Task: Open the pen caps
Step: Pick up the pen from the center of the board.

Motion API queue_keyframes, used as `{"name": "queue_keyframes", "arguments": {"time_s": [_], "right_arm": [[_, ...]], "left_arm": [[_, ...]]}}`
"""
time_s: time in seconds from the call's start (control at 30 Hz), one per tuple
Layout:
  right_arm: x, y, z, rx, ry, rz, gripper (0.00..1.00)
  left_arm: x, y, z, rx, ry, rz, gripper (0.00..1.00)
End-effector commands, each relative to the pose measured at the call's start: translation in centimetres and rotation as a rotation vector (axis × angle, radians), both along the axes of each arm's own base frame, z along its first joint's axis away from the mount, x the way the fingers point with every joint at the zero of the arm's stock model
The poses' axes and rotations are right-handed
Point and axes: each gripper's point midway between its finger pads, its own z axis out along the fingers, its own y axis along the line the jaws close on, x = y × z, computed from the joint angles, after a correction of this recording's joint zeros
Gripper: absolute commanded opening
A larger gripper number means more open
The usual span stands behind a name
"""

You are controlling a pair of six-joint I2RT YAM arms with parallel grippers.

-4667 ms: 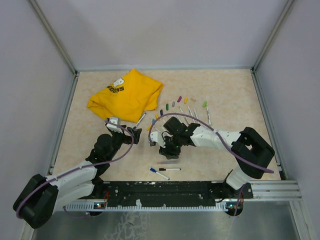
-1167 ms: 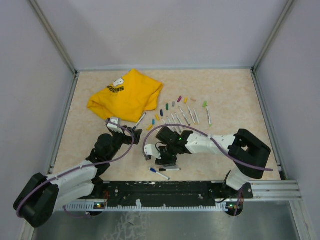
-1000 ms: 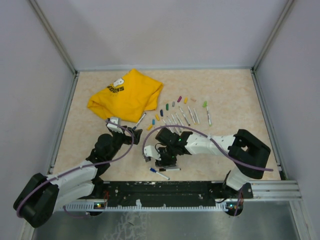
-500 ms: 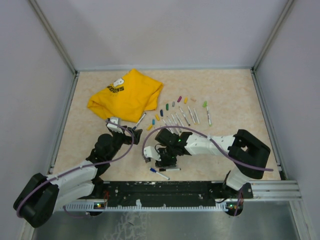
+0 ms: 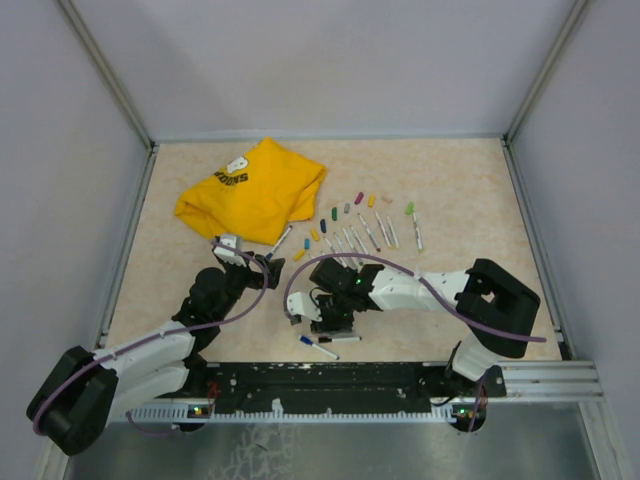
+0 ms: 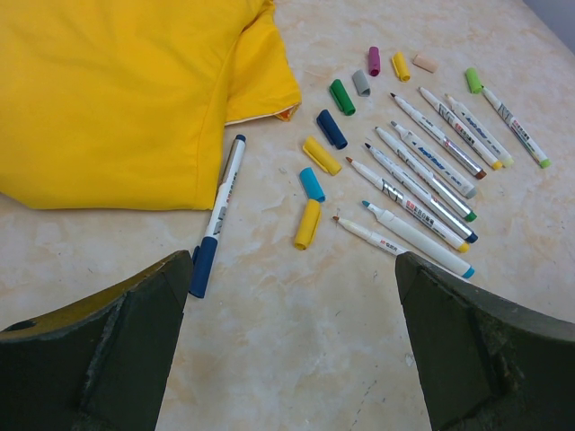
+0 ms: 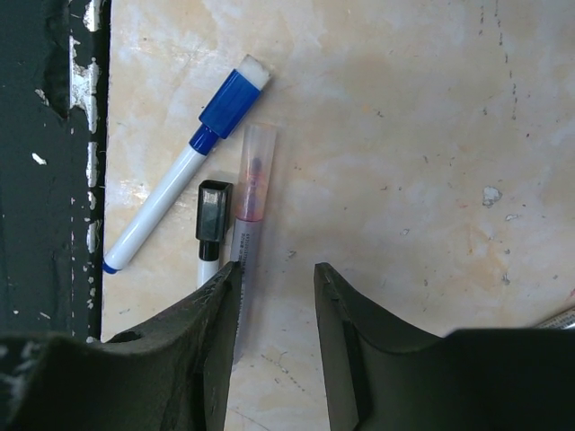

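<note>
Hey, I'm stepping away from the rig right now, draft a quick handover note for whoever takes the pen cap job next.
Left pincer: open, empty, facing the yellow T-shirt.
Right pincer: open, nothing gripped, at three capped pens by the near edge: blue-capped pen, black-capped pen, clear-capped pen.
Done: a row of uncapped pens lies right of the shirt, loose caps beside it.
Left: those three and the capped pen beside the shirt.

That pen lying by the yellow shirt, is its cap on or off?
On. A dark blue cap covers the near end of the pen; no bare tip shows.
</note>
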Motion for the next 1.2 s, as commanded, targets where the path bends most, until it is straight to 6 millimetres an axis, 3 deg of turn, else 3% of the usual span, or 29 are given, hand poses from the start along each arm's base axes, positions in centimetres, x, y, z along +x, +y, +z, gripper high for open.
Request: {"name": "queue_keyframes", "arguments": {"time_s": [0.0, 1.17], "right_arm": [[-0.51, 0.48, 0.11, 0.019, 0.002, 0.029, 0.39], [-0.4, 0.28, -0.37, -0.008, -0.041, 0.036, 0.38]], "left_arm": [[0.32, -0.28, 1.39, -0.025, -0.028, -0.004, 1.0], [0.34, -0.29, 1.44, -0.025, -0.029, -0.005, 1.0]]}}
